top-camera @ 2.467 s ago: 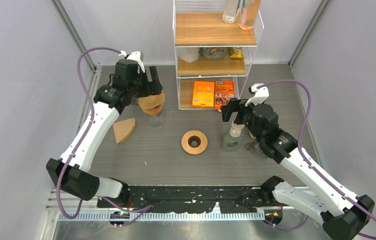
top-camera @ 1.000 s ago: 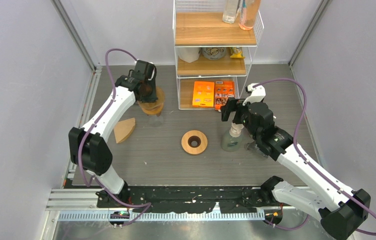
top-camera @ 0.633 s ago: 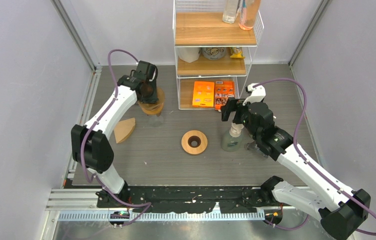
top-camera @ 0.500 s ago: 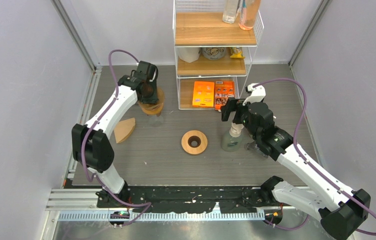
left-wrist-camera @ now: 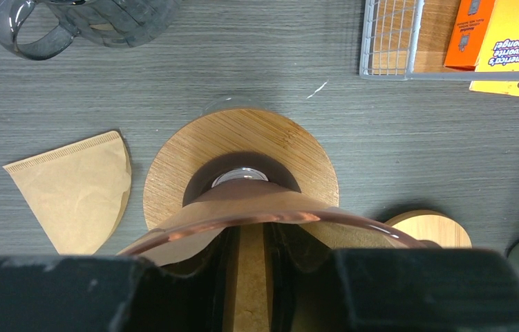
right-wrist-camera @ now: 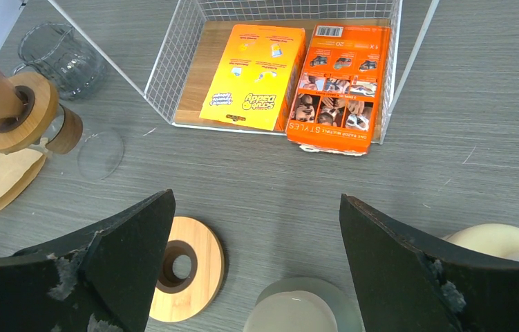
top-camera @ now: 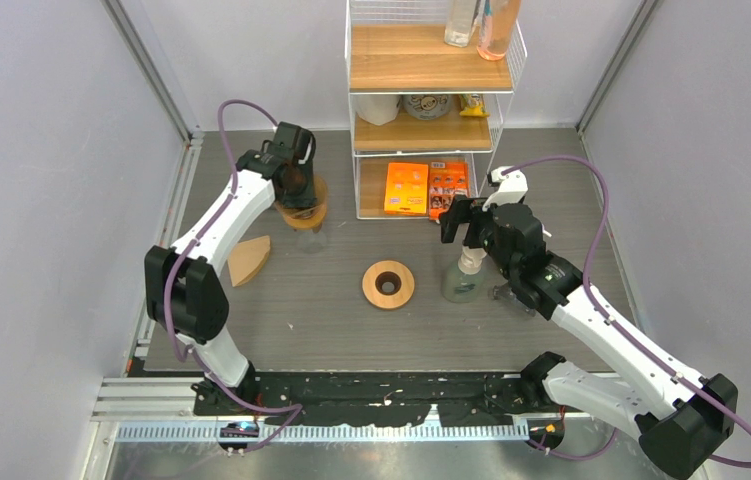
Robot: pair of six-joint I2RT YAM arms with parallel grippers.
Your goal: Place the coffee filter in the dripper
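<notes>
Brown paper: the coffee filter (left-wrist-camera: 180,243) sits inside the dripper (left-wrist-camera: 239,149) at the far left. The left gripper (left-wrist-camera: 249,238) has narrow jaws either side of the paper, and whether they pinch it cannot be told. The right gripper (right-wrist-camera: 256,200) gapes empty above the bottle (top-camera: 461,282), near right.

Likely hazards: a careless arm could tip the tall dripper, and paper clinging to a finger could lift out or settle crooked.

Count:
- one wire rack (top-camera: 401,55)
- two grippers
- one bottle
- one glass pitcher (right-wrist-camera: 59,62)
- one dripper
- two orange boxes (right-wrist-camera: 253,66)
- one loose wooden ring (top-camera: 401,290)
- two filters, one seated and one spare filter (top-camera: 248,260) lying flat beside
</notes>
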